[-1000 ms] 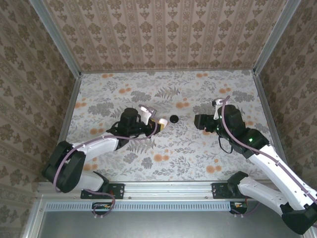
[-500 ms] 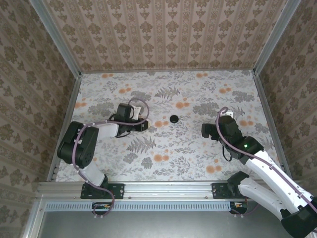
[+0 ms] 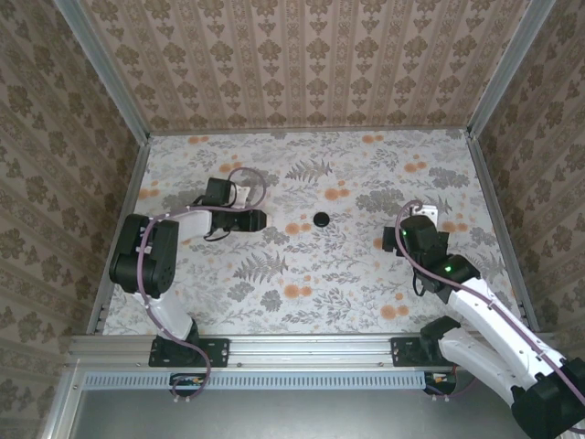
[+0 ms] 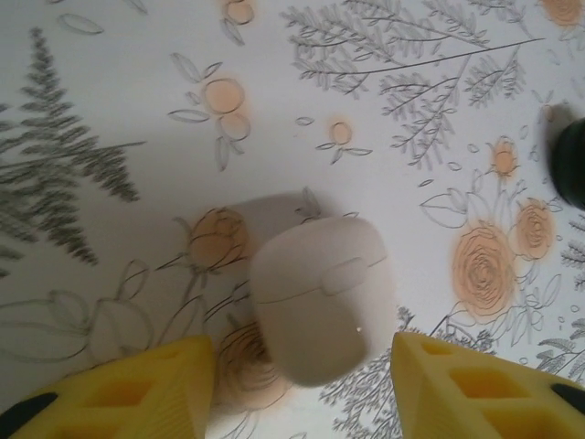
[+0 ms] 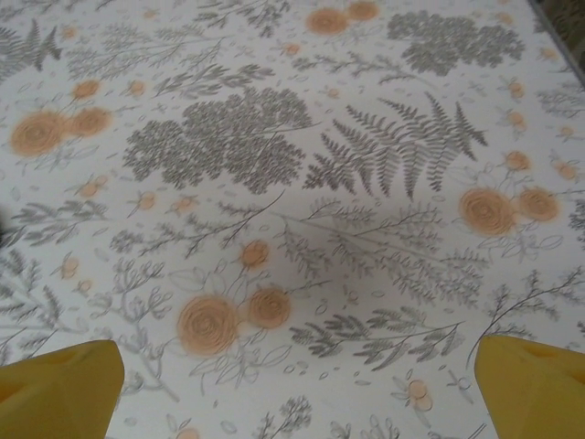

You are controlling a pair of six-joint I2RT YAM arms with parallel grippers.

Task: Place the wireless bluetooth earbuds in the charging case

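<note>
On the flowered table [image 3: 366, 293], both arms had pulled back from the middle within the last second. The left arm [image 3: 146, 256] was folded back towards its own side. The right arm [image 3: 475, 302] had drawn in towards the near right. A second earlier the left gripper [image 4: 300, 343] had been out near the centre with a pale object clamped in its tips. It had since swung away and let go. Its yellow fingers [image 4: 137, 384] stood roughly half open, holding nothing. The right gripper [image 5: 297, 346] had spread from part-way to fully wide, with only bare tabletop between its tips. The pale object was a rounded charging case [image 4: 320, 297] with its lid shut. It lay free on the table between the left fingers, clear of one and just beside the other. Whether it touched that second finger could not be told. A small round black thing [image 3: 321, 219] had stayed where it was in the middle of the table, some way from the case. What it was could not be made out. The shut lid, the release and the retreat of both arms suggested the job was at or near its end. The closed case hid whether the earbuds were inside.
</note>
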